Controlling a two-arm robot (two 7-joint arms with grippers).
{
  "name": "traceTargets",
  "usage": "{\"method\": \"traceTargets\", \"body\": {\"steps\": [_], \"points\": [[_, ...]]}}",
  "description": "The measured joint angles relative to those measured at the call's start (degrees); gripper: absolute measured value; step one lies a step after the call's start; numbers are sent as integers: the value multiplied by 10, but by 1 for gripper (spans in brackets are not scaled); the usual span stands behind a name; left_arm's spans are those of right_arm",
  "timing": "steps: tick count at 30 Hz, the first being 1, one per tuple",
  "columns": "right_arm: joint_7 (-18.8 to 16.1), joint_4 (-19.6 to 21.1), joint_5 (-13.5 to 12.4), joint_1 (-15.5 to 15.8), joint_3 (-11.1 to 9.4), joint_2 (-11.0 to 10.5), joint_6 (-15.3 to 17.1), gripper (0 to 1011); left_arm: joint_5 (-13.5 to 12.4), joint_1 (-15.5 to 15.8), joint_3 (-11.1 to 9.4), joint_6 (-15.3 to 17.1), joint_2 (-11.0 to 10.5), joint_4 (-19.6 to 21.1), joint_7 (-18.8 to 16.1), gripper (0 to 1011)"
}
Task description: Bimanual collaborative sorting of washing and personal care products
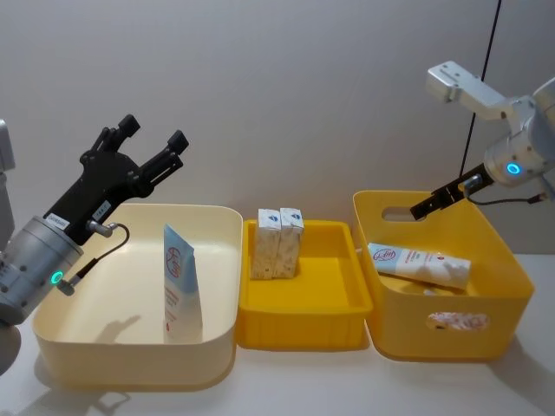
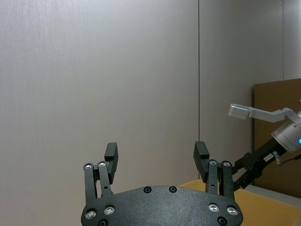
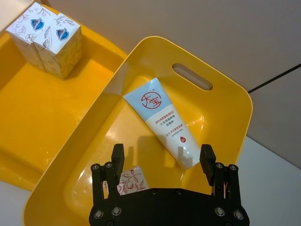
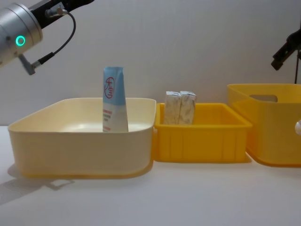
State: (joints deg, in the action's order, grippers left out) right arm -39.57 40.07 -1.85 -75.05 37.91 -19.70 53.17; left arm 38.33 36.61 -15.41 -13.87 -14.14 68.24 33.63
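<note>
While the right gripper [image 3: 162, 157] hangs with fingers apart and empty, a tube [image 3: 163, 122] lies just beyond them in the deep yellow bin [image 3: 235, 92], probably just released. A printed carton [image 3: 130, 180] lies beside one fingertip. Raised over the cream bin [image 1: 217, 217], the left gripper [image 1: 154, 144] spreads above a standing tube [image 1: 180, 286].

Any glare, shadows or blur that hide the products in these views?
Head view: soft shadow beside the upright tube in the cream bin, nothing hidden. Right wrist view: mild sheen on the yellow bin floor; lying tube print stays readable. Chest view: cartons sharp.
</note>
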Motion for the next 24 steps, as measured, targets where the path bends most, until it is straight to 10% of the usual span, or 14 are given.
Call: {"method": "traceTargets", "body": {"steps": [24], "points": [[-1,-5,1,-3,1,2,-2,1001,0,0,0,0,0,0,0,1001]]}}
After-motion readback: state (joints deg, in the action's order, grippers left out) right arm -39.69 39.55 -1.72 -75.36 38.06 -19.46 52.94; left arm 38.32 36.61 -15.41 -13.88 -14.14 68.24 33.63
